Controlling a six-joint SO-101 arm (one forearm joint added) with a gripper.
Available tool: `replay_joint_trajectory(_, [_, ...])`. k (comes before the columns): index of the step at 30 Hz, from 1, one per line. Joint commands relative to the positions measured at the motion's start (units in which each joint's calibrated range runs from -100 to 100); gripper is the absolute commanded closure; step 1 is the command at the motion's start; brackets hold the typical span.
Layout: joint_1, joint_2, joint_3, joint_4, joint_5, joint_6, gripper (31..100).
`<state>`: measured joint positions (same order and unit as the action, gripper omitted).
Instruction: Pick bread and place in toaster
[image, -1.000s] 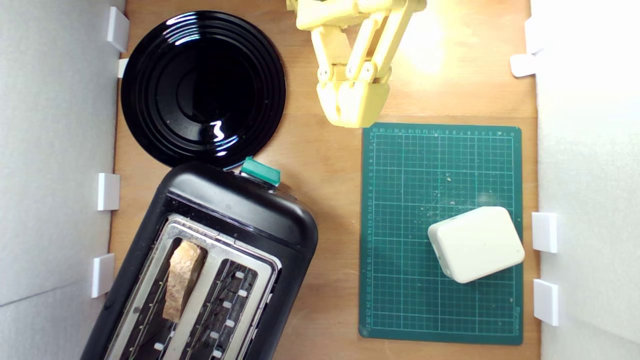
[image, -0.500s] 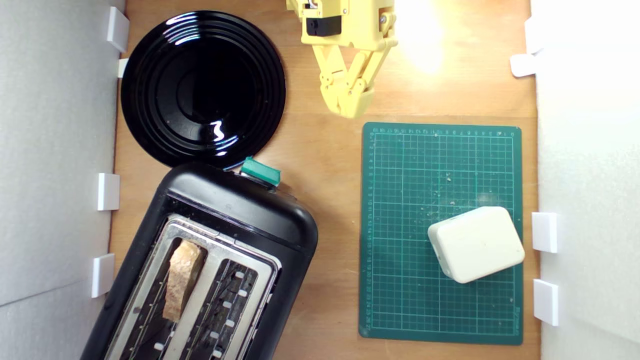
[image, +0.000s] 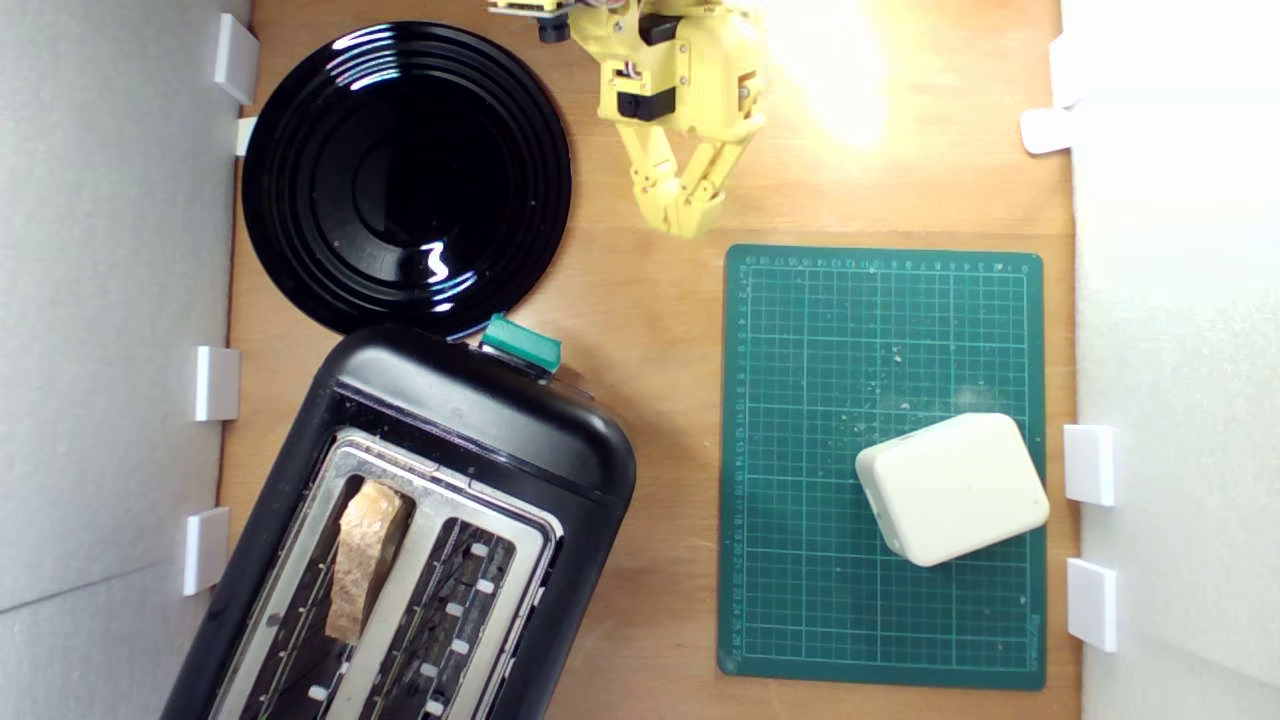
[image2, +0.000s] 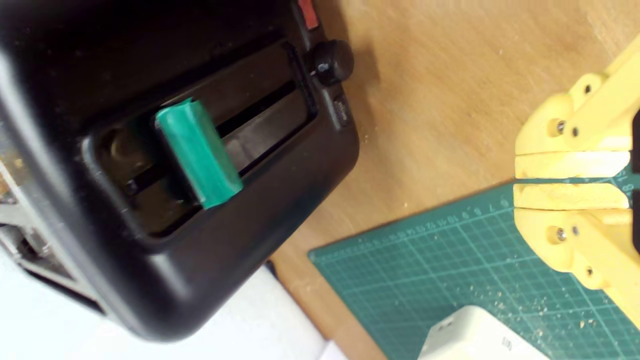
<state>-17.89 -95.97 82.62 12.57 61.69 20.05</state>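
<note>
Bread (image: 365, 558) stood on edge in the toaster's (image: 470, 420) slot nearer the exterior view's left, sunk partly in, nothing touching it. Other slot was bare. Green lever (image: 521, 342) sat up at the toaster's end, by the plate (image: 300, 230); in the wrist view the lever (image2: 198, 151) looked unpressed. Pincer (image: 683, 224) was empty, jaws pressed together, well away from the toaster, above the mat's (image: 800, 600) top edge; wrist view showed the pincer (image2: 520, 181) the same. Over the last second the arm had pulled back toward its base, and the bread had not shifted. Judged: placement done, arm retreating, nothing left but maybe the lever. White block (image: 952, 487) lay on the mat, far from the toaster.
</note>
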Motion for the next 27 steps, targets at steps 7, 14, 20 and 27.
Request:
replay_joint_trajectory(7, [-0.4, -2.5, 6.5, -0.2, -1.5, -0.3, 86.5])
replay_joint_trajectory(14, [-0.4, -2.5, 6.6, -0.2, -1.5, -0.1, 86.5])
replay_joint_trajectory(20, [-1.3, -2.9, 9.9, -2.6, -1.5, 1.1, 86.5])
replay_joint_trajectory(27, [-0.4, -3.0, 10.8, -5.8, -1.5, 3.2, 86.5])
